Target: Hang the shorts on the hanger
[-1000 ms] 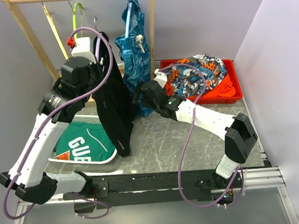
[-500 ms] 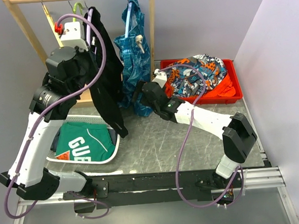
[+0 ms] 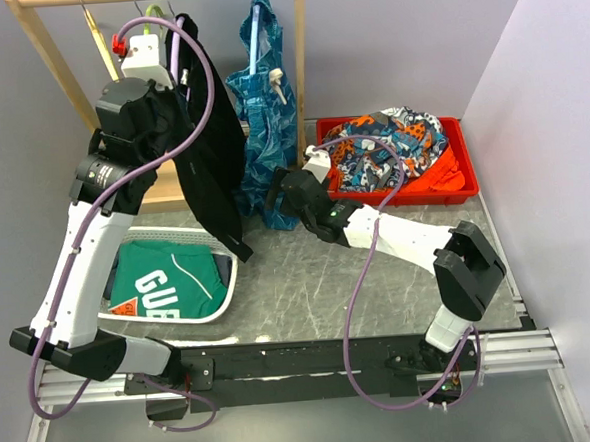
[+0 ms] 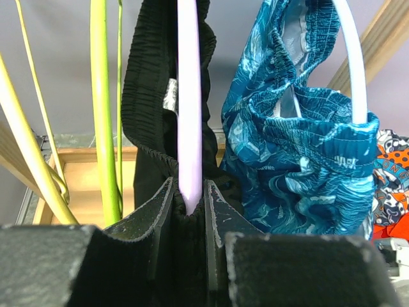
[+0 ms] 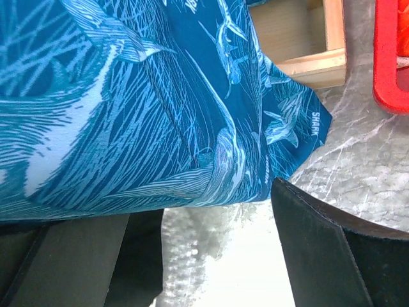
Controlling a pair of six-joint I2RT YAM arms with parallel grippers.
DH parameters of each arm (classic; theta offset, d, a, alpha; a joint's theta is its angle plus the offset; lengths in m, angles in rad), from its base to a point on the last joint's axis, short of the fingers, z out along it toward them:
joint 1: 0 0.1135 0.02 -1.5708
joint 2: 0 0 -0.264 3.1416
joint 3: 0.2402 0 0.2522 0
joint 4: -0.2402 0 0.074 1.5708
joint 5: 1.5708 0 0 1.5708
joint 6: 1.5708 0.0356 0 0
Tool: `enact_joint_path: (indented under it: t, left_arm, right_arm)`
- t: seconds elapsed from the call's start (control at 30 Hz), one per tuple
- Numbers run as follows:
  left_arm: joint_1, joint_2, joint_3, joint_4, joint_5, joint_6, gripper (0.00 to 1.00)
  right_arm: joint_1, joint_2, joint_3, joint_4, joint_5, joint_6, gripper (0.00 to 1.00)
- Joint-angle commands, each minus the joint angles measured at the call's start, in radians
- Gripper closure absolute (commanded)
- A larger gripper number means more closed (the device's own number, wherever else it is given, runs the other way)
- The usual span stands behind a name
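Note:
My left gripper is raised to the wooden rail and is shut on the lavender hanger. In the left wrist view the hanger's bar is pinched between my fingers. The black shorts are draped over the hanger and hang down clear of the table; they also show in the left wrist view. My right gripper is open and empty beside the lower hem of the teal-blue garment. This hem shows in the right wrist view, low over the table.
A wooden rack holds a lime-green hanger, a yellow hanger and the teal-blue garment. A red bin of orange-and-blue clothes sits at the back right. A white tray holds a green garment at the front left.
My left arm has lifted the hanger with the shorts up to the rail, and the shorts' hem has come off the table. My right gripper has shifted slightly down.

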Motion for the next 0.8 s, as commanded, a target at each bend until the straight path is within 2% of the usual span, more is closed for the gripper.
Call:
enact_joint_path:
  t: [0.0, 0.4, 0.77]
  left_arm:
    - [0.030, -0.019, 0.013, 0.155, 0.095, 0.005, 0.99]
    - [0.037, 0.063, 0.142, 0.138, 0.094, -0.002, 0.99]
    - [0.040, 0.126, 0.164, 0.167, 0.114, 0.013, 0.99]
  right_arm:
    - [-0.006, -0.072, -0.008, 0.037, 0.006, 0.010, 0.06]
    - [-0.006, -0.117, -0.022, 0.039, -0.014, -0.013, 0.06]
    - [-0.006, -0.147, -0.048, 0.044, -0.026, -0.009, 0.06]
